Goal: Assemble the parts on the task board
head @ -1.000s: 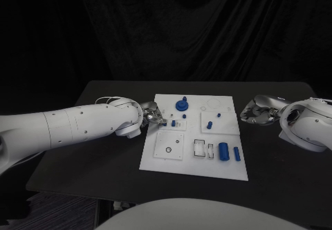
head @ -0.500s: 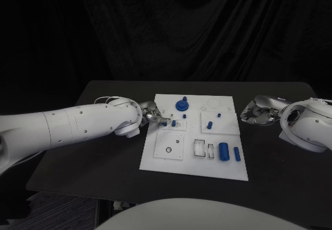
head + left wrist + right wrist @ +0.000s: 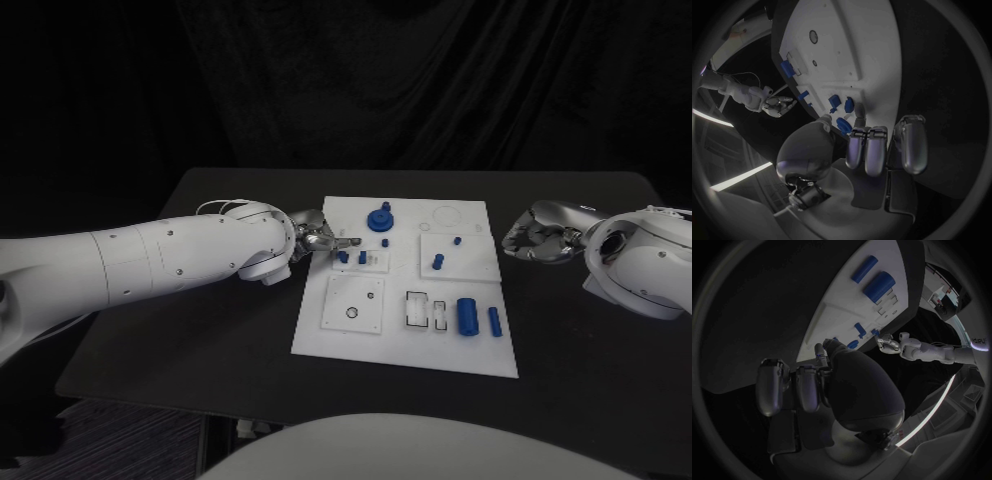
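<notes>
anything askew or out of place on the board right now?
Nothing stands out. The task board lies flat on the table. Two blue cylinders lie side by side near its right edge, loose but tidy. The left hand is at the board's left edge; the right hand sits off its right side.

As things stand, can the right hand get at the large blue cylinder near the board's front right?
Probably yes. The right hand rests off the task board's right edge, holding nothing, and the large blue cylinder lies exposed on that side with nothing over it; the left hand works on the far side.
</notes>
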Tool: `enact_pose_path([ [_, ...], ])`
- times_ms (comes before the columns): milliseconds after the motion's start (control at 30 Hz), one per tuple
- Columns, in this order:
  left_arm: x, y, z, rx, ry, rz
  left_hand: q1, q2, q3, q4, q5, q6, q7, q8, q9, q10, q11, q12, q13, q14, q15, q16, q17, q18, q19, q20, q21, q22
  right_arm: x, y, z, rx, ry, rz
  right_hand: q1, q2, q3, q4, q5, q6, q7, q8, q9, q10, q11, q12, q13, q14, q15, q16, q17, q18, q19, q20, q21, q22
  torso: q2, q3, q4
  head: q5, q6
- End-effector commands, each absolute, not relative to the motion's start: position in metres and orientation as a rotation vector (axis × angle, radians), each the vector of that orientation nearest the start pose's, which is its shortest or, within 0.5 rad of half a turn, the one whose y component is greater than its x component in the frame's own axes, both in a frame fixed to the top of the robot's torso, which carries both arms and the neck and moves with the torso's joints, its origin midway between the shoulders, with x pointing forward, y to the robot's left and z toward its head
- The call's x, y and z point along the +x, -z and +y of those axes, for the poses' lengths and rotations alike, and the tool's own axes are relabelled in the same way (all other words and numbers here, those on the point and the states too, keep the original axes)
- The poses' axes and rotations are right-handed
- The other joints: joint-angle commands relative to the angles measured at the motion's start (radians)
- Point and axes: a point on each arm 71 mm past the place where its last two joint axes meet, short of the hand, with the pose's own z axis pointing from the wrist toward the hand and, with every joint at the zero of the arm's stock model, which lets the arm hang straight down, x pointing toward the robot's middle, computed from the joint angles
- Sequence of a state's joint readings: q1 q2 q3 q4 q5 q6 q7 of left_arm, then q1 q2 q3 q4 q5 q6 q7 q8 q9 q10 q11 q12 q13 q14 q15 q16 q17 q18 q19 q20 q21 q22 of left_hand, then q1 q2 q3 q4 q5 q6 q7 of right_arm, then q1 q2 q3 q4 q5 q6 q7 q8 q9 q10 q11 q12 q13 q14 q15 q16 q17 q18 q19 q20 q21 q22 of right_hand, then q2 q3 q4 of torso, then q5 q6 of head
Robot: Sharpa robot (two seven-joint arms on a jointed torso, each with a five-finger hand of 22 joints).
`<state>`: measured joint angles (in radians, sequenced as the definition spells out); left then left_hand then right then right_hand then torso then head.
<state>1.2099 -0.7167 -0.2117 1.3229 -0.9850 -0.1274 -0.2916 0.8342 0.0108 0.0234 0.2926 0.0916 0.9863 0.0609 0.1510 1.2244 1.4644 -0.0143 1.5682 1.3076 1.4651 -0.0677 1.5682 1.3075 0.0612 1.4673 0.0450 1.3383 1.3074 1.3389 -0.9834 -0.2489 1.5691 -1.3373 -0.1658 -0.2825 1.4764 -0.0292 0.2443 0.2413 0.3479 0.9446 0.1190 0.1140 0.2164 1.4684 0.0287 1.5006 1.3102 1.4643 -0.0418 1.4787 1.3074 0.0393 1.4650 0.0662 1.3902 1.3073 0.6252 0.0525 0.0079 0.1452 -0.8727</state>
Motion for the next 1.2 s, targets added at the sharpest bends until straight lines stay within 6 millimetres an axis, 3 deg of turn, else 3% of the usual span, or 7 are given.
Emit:
enact_pose_path([
  [33, 0.4923, 0.2746, 0.2078, -0.275, 0.578, 2.17, -0.008, 0.006, -0.009, -0.001, -0.003, 0.006, -0.001, 0.006, 0.003, 0.106, 0.005, 0.003, 0.263, 0.106, 0.006, 0.003, 0.263, -0.005, 0.0, 0.004, -0.004, 0.188, 0.4696, 0.2076, -0.2729, -0.021, -0.346, 1.969, -0.001, 0.001, 0.005, -0.001, 0.004, -0.002, 0.003, -0.006, -0.002, 0.009, 0.006, -0.006, 0.16, 0.077, 0.007, -0.006, 0.172, 0.008, 0.02, 0.008, -0.006, 0.2, 0.001, -0.0001, 0.0003, 0.001, 0.0],
  [567, 0.4937, 0.2749, 0.2053, -0.257, 0.608, 2.164, -0.003, 0.036, -0.021, -0.001, 0.006, 0.015, -0.003, 0.012, 0.01, 0.106, 0.004, 0.003, 0.263, 0.106, 0.005, 0.003, 0.263, -0.005, 0.0, 0.004, -0.004, 0.189, 0.4694, 0.2083, -0.2727, -0.022, -0.347, 1.97, -0.001, 0.001, 0.006, -0.001, 0.004, -0.002, 0.003, -0.006, -0.002, 0.009, 0.006, -0.006, 0.16, 0.077, 0.007, -0.006, 0.172, 0.008, 0.02, 0.008, -0.007, 0.199, 0.001, 0.0001, -0.0001, 0.0, 0.0],
  [933, 0.494, 0.2724, 0.2017, -0.247, 0.651, 2.123, 0.033, 0.064, -0.042, -0.004, 0.037, 0.049, -0.014, 0.026, 0.016, 0.106, -0.005, 0.003, 0.263, 0.106, -0.001, 0.003, 0.263, -0.007, 0.006, -0.001, 0.007, 0.192, 0.4692, 0.209, -0.2723, -0.024, -0.349, 1.972, -0.001, 0.001, 0.006, -0.001, 0.004, -0.002, 0.003, -0.006, -0.002, 0.009, 0.006, -0.006, 0.16, 0.077, 0.007, -0.006, 0.172, 0.008, 0.02, 0.008, -0.007, 0.199, 0.0, 0.0001, -0.0003, 0.002, 0.0],
  [1200, 0.4953, 0.2723, 0.2046, -0.256, 0.642, 2.114, 0.046, 0.069, -0.047, -0.005, 0.043, 0.062, -0.018, 0.03, 0.017, 0.106, -0.008, 0.003, 0.263, 0.106, -0.004, 0.003, 0.263, -0.008, 0.007, -0.004, 0.01, 0.193, 0.4689, 0.2094, -0.273, -0.023, -0.347, 1.974, -0.001, 0.001, 0.006, -0.001, 0.004, -0.002, 0.003, -0.006, -0.002, 0.009, 0.006, -0.006, 0.16, 0.077, 0.007, -0.006, 0.172, 0.008, 0.02, 0.008, -0.007, 0.199, 0.001, 0.0001, 0.0002, 0.002, 0.0],
])
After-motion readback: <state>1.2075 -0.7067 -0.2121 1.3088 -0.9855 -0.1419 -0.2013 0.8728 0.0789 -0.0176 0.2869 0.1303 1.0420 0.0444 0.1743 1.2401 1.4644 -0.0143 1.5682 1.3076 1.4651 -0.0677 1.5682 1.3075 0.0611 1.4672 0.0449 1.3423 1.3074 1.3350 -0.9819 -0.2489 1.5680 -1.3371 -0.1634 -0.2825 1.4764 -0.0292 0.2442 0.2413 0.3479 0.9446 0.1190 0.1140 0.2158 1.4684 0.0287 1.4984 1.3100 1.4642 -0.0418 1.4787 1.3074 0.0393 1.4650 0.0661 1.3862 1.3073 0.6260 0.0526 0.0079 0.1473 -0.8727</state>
